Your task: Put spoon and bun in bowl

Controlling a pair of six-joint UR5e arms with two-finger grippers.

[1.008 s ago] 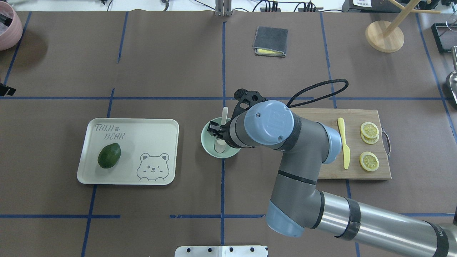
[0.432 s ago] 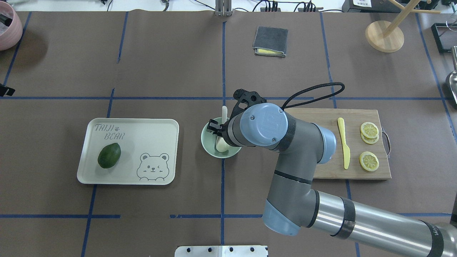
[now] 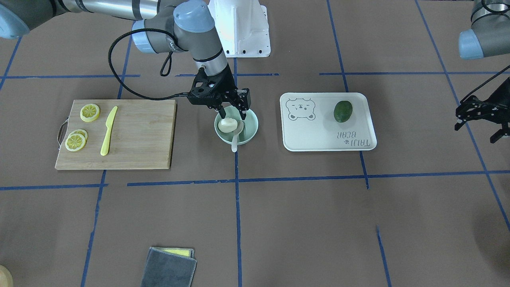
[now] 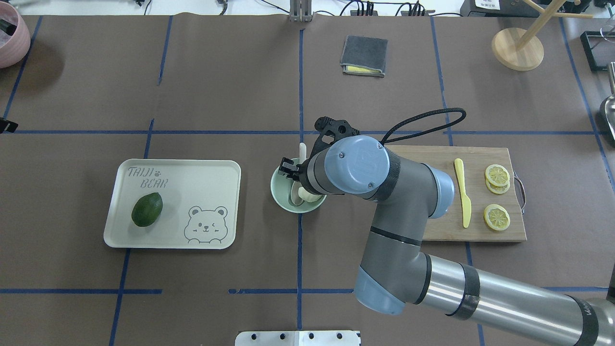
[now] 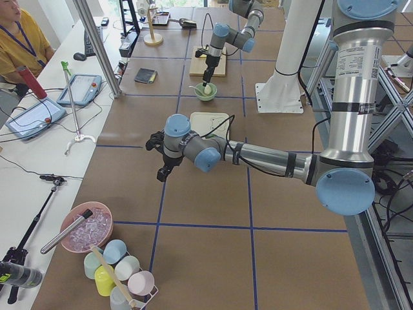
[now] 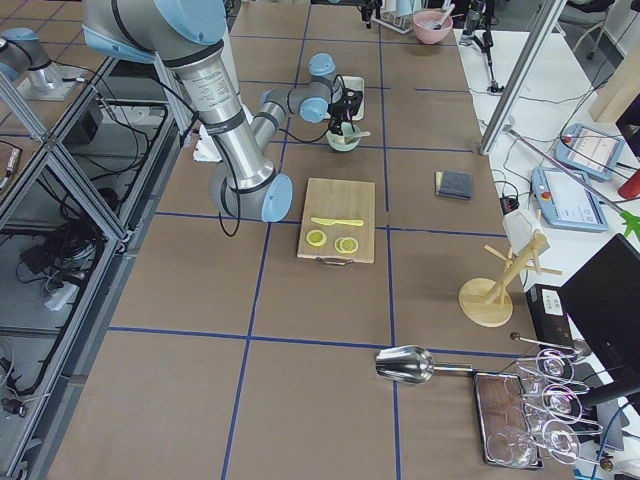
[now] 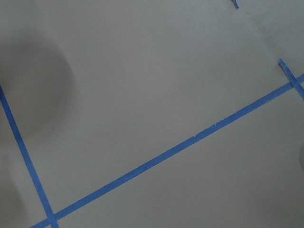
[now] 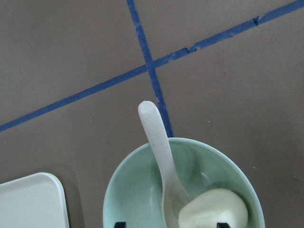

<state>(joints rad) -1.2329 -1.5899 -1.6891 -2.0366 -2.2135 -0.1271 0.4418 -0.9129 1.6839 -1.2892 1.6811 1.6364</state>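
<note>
The pale mint-green bowl (image 3: pixel 252 126) stands at the table's middle. The white bun (image 3: pixel 226 124) lies inside it, on the cutting-board side. The off-white spoon (image 3: pixel 235 139) lies in the bowl beside the bun, with its handle sticking out over the rim. My right gripper (image 3: pixel 232 114) hangs just above the bowl, jaws apart, holding nothing. The right wrist view shows the bun (image 8: pixel 213 209), the spoon (image 8: pixel 161 152) and the bowl (image 8: pixel 118 190) from above. In the overhead view the bun (image 4: pixel 307 195) shows partly under my wrist. My left gripper (image 3: pixel 479 121) is open and empty, far from the bowl.
A cream bear tray (image 4: pixel 202 173) with an avocado (image 4: pixel 147 209) lies left of the bowl. A wooden cutting board (image 4: pixel 432 192) with a yellow knife (image 4: pixel 462 192) and lemon slices (image 4: pixel 497 217) lies to its right. A folded grey cloth (image 4: pixel 364 55) lies further back.
The bun has come into view in the bowl and settled toward the cutting-board side next to the spoon. My right wrist has shifted slightly above the bowl.
</note>
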